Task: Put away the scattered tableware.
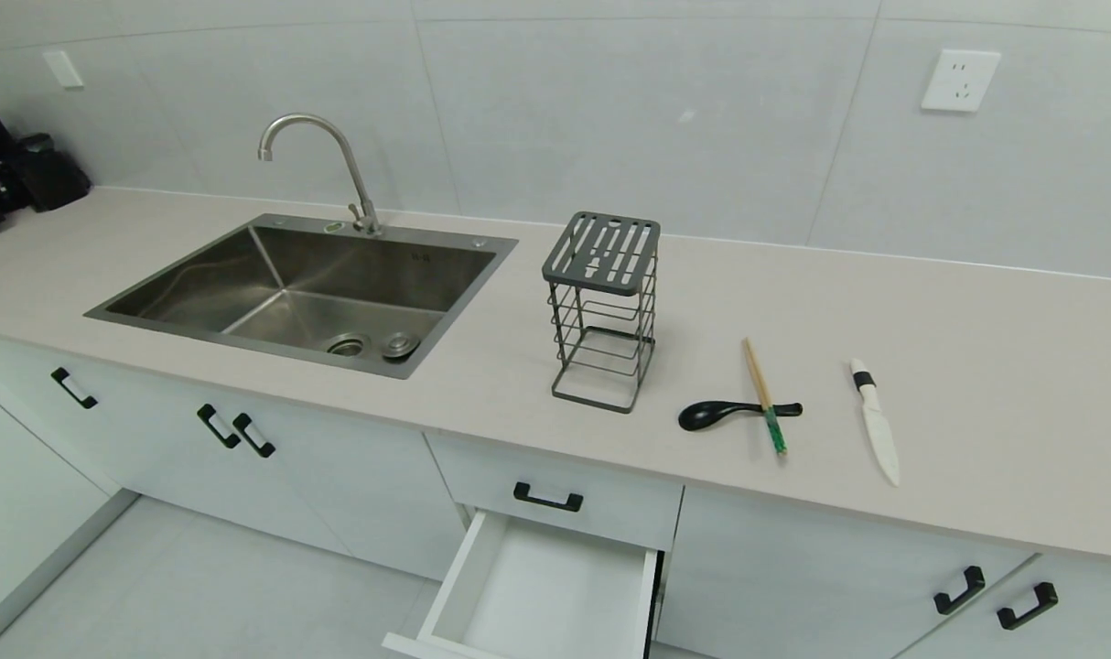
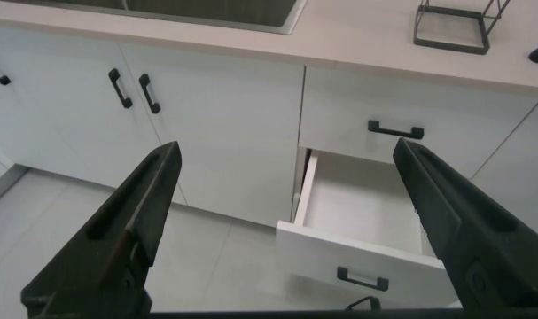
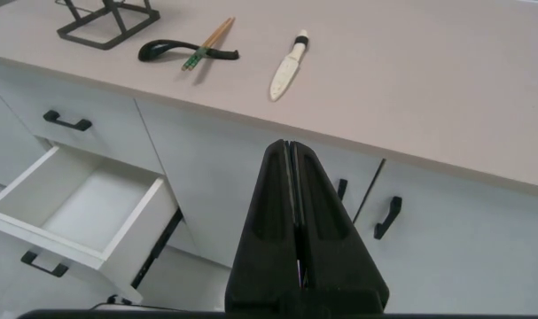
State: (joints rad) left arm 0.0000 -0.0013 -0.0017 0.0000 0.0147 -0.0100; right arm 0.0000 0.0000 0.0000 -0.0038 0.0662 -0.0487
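Observation:
On the pale countertop (image 1: 976,348) lie a black spoon (image 1: 713,414), a pair of wooden chopsticks (image 1: 762,393) with green tips resting across the spoon's handle, and a white knife (image 1: 876,421) with a black band. The spoon (image 3: 167,50), chopsticks (image 3: 210,42) and knife (image 3: 289,65) also appear in the right wrist view. A dark wire utensil rack (image 1: 603,307) stands left of them. My left gripper (image 2: 291,239) is open, held low in front of the cabinets. My right gripper (image 3: 294,221) is shut on nothing, below the counter edge.
A steel sink (image 1: 299,291) with a curved faucet (image 1: 336,156) sits at the left. A white drawer (image 1: 542,590) stands pulled out under the rack, also seen as the drawer (image 2: 362,217) and the drawer (image 3: 74,204). Black cabinet handles (image 1: 235,428) line the front.

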